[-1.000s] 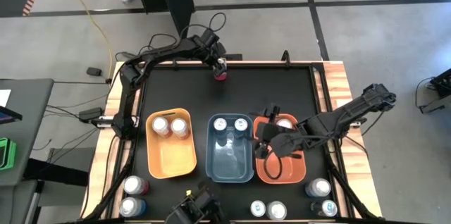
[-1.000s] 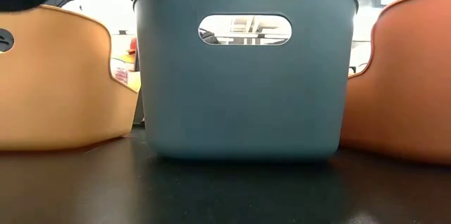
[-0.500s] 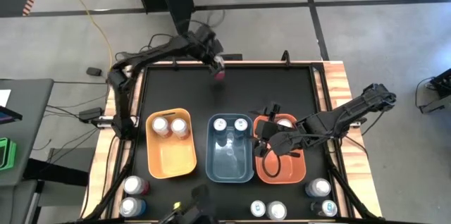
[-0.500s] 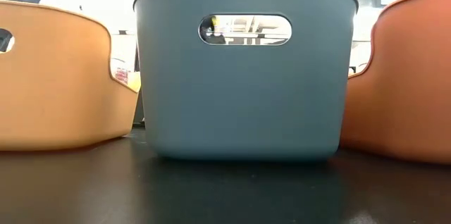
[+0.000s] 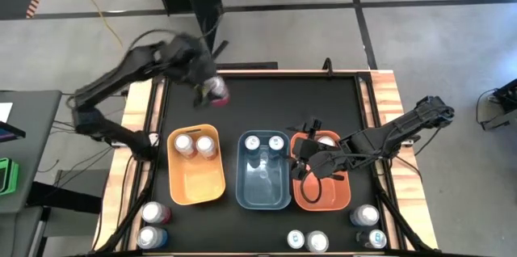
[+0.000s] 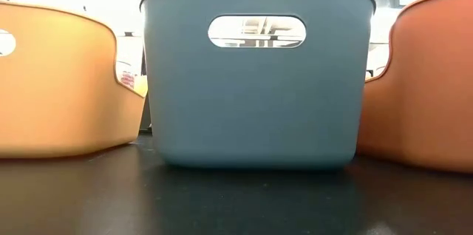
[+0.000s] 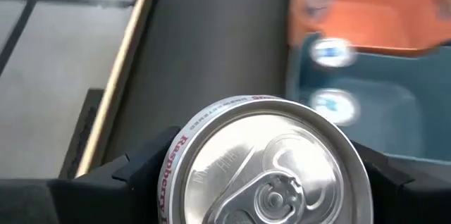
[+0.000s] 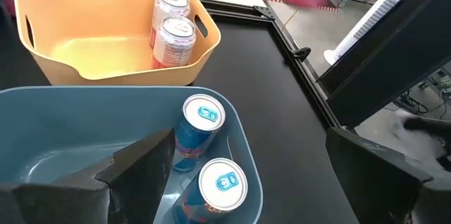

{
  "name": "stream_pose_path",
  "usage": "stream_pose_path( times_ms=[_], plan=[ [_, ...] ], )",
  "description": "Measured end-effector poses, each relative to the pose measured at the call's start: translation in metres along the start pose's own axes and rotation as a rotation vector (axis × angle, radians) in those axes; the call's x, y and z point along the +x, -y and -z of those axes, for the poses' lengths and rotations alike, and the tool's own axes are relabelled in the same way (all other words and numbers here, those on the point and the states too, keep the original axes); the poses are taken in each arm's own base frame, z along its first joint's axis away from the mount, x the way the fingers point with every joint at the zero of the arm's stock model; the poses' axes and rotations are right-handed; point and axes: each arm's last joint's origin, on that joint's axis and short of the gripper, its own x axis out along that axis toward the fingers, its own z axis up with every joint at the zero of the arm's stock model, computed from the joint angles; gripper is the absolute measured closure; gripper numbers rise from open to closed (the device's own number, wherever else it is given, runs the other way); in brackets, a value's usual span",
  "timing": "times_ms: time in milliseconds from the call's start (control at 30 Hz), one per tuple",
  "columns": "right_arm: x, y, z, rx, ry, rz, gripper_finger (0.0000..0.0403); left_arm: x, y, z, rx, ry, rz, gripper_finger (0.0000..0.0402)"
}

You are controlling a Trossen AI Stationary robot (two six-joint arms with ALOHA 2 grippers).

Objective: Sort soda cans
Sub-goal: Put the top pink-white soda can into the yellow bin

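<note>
In the high view the left gripper (image 5: 212, 89), clamped on a pink-sided soda can with a shiny silver top (image 5: 216, 91), has been swung from the top centre of the black table (image 5: 307, 103) down and leftward, so that the can is now carried toward the yellow-orange plastic bin (image 5: 196, 168) at the lower left, where two like cans already lie, and a drop there is judged to be next. The right gripper (image 5: 300, 160) is held with its fingers apart over the blue-grey plastic bin (image 5: 264, 170) and red-orange plastic bin (image 5: 321, 184), unmoved. The carried can is motion-blurred from above, its label is cut off in the left wrist view, and in the low view only bin walls are shown.
</note>
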Motion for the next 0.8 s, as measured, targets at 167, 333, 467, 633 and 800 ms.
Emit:
stream_pose_path(
  times_ms=[167,333,467,633,800],
  plan=[
    [0.001,0.001,0.000,0.007,-0.002,0.005,0.0020,-0.033,0.060,0.018,0.037,0.034,0.089,0.0108],
    [0.001,0.001,0.000,0.011,-0.002,0.006,0.0020,-0.028,0.113,0.051,0.027,0.035,0.126,0.0108],
    [0.001,0.001,0.000,0.011,-0.002,0.006,0.0020,-0.010,0.147,0.084,0.019,0.004,0.146,0.0108],
    [0.001,0.001,0.000,0.014,0.001,0.005,0.0020,0.015,0.178,0.110,0.021,0.007,0.171,0.0108],
    [0.001,0.001,-0.002,0.025,0.012,0.003,0.0020,0.051,0.191,0.135,0.013,-0.127,0.101,0.0108]
  ],
)
